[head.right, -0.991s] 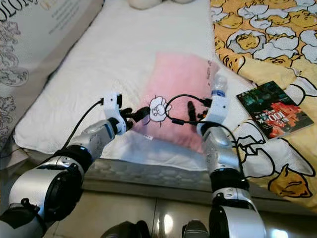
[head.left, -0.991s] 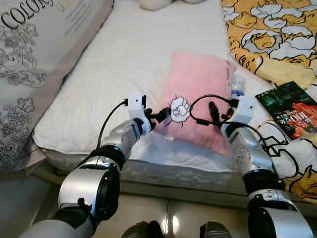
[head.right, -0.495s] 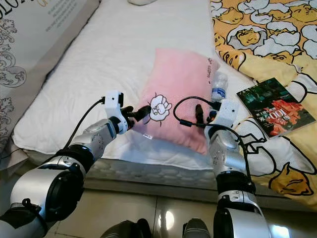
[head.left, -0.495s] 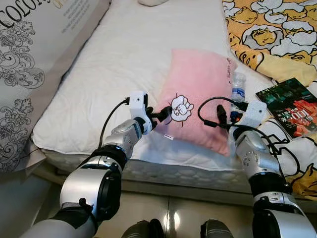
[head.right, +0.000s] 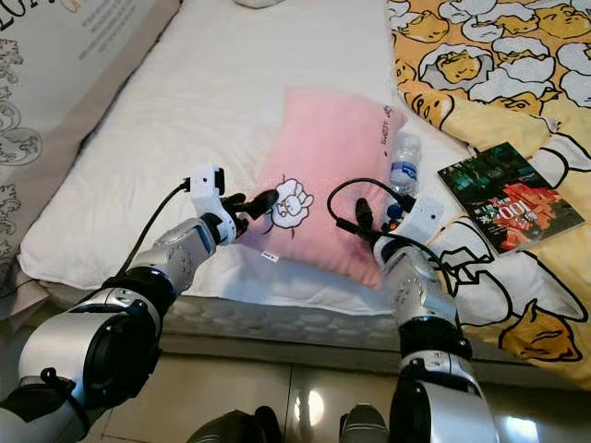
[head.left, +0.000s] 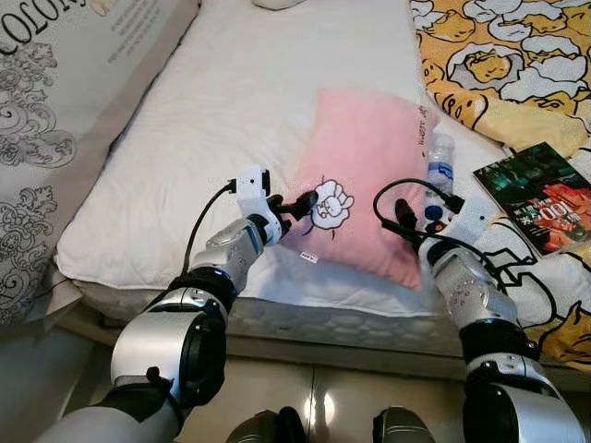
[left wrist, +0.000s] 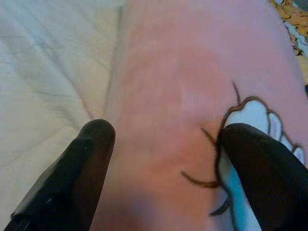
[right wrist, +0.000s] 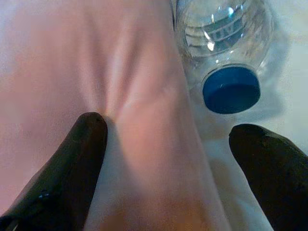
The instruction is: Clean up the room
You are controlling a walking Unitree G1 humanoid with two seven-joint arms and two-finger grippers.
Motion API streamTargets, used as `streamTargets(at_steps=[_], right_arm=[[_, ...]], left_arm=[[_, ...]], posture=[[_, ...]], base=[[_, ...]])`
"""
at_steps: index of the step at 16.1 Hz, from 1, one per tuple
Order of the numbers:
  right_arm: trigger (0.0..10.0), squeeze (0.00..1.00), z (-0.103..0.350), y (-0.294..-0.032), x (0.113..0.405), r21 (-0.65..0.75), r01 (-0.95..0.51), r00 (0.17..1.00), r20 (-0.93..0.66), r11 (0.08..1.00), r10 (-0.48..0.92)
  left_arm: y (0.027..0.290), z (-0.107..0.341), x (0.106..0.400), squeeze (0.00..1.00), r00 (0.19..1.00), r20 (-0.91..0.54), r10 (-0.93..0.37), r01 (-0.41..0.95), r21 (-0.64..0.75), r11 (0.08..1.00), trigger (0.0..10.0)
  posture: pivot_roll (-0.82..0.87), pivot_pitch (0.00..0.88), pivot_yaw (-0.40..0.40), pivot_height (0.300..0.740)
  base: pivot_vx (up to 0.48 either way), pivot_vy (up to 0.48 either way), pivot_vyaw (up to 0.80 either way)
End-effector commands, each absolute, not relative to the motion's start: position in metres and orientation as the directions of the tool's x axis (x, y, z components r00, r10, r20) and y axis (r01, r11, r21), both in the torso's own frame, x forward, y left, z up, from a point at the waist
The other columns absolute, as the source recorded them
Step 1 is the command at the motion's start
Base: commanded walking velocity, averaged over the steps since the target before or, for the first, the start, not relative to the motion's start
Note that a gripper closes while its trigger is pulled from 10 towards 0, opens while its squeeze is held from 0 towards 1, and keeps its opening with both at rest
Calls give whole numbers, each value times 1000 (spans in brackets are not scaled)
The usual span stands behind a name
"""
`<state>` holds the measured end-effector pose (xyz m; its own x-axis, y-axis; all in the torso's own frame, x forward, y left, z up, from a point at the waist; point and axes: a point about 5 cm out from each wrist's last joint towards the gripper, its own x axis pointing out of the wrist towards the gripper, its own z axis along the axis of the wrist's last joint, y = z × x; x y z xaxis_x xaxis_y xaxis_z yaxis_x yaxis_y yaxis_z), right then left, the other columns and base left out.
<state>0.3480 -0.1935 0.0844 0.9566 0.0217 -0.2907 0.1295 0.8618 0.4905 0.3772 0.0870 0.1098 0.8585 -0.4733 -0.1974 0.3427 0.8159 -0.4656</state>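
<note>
Pillow: a pink pillow (head.left: pixel 369 175) with a white cartoon patch (head.left: pixel 331 204) lies on the white mattress (head.left: pixel 231 120), its near end close to the bed's front edge.
Left gripper: the left gripper (head.left: pixel 297 205) sits at the pillow's near left corner, fingers spread; in the left wrist view one finger (left wrist: pixel 86 159) hovers above the sheet beside the pillow's edge, the other on the patch.
Right gripper: the right gripper (head.left: pixel 417 220) is at the pillow's near right edge, fingers spread; in the right wrist view one finger (right wrist: pixel 77 154) presses into the pink fabric, the other is held above the sheet on the far side of the edge.
Bottle: a clear water bottle (head.left: pixel 440 169) with a blue cap (right wrist: pixel 231 89) lies against the pillow's right side, just beyond the right gripper.
Book: a dark book (head.left: pixel 540 195) rests on the yellow patterned blanket (head.left: pixel 499 74), to the right of the bottle.
</note>
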Motion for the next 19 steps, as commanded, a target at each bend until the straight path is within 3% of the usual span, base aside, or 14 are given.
streamTargets(at_steps=[1, 2, 3, 9, 10, 11, 12, 15, 19], right_arm=[[10000, 1000, 75, -183, 346, 515, 120, 940, -333, 849, 69], [10000, 1000, 75, -180, 347, 514, 105, 940, -330, 851, 83], [10000, 0, 78, -176, 349, 502, 81, 943, -319, 861, 97], [10000, 0, 85, -165, 348, 504, 15, 947, -285, 864, 150], [10000, 0, 81, -166, 345, 502, 15, 944, -293, 865, 154], [2941, 0, 79, -168, 344, 504, 19, 942, -298, 864, 153], [0, 0, 77, -168, 342, 513, 19, 942, -298, 858, 157], [0, 0, 79, -174, 336, 529, 9, 942, -290, 849, 170], [0, 0, 85, -169, 332, 561, -47, 940, -255, 826, 227]], left_arm=[[88, 110, 378, 0, 860, -202, -468, 327, -485, 811, 10000], [85, 108, 377, 0, 855, -206, -476, 334, -484, 809, 10000], [81, 105, 374, 0, 845, -215, -490, 349, -471, 810, 10000], [78, 97, 370, 0, 837, -272, -475, 367, -365, 855, 10000], [81, 93, 369, 0, 838, -285, -465, 344, -386, 856, 1490], [83, 91, 368, 0, 840, -289, -459, 323, -413, 851, 0], [86, 88, 367, 0, 846, -300, -440, 292, -430, 854, 0], [97, 78, 363, 0, 861, -314, -401, 201, -515, 834, 0], [94, 79, 362, 0, 865, -257, -431, 214, -588, 780, 0]], posture=[[-240, 150, 194, 740], [-241, 149, 206, 740], [-246, 148, 209, 740], [-290, 177, 209, 740], [-291, 184, 209, 740], [-292, 187, 210, 740], [-293, 193, 211, 740], [-292, 201, 209, 740], [-289, 210, 205, 740]], base=[[0, 0, 0], [0, 0, 0], [0, 0, 0], [0, 0, 0], [0, 0, 0], [0, 0, 0], [0, 0, 0], [0, 0, 0], [0, 0, 0]])
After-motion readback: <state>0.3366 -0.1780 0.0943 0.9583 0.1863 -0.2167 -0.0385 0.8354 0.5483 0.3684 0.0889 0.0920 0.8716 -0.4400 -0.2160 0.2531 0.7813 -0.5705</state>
